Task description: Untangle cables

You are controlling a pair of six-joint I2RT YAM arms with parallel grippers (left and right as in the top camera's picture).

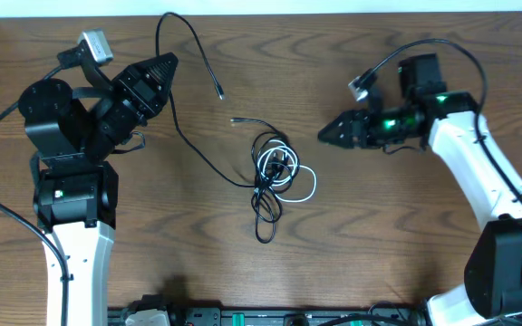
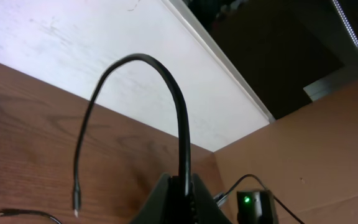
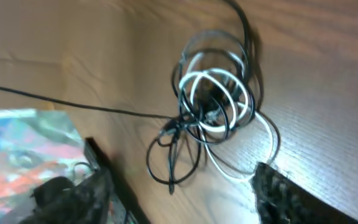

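In the middle of the desk [image 1: 406, 254] the cables [image 1: 275, 170] are seen in one knot, black loops with a white cable [image 1: 312, 187] among them. Just to the right of it, not touching, the right tool [image 1: 326, 136] is spread wide and empty. Toward the far left corner, the left tool [image 1: 163, 65] is closed on one black cable [image 2: 183, 137] (its free end is arched over, down toward the desk).

The worktop [image 1: 379, 254] shows brown wood grain with a smooth, faintly satin face, the black cables [image 1: 265, 204] have a smooth, slightly shiny plastic sheath, the white cable [image 1: 310, 188] looks glossier, and the left end effector [image 1: 172, 60] and right end effector [image 1: 326, 136] look matt black plastic beside smooth white arm shells [image 1: 474, 154].
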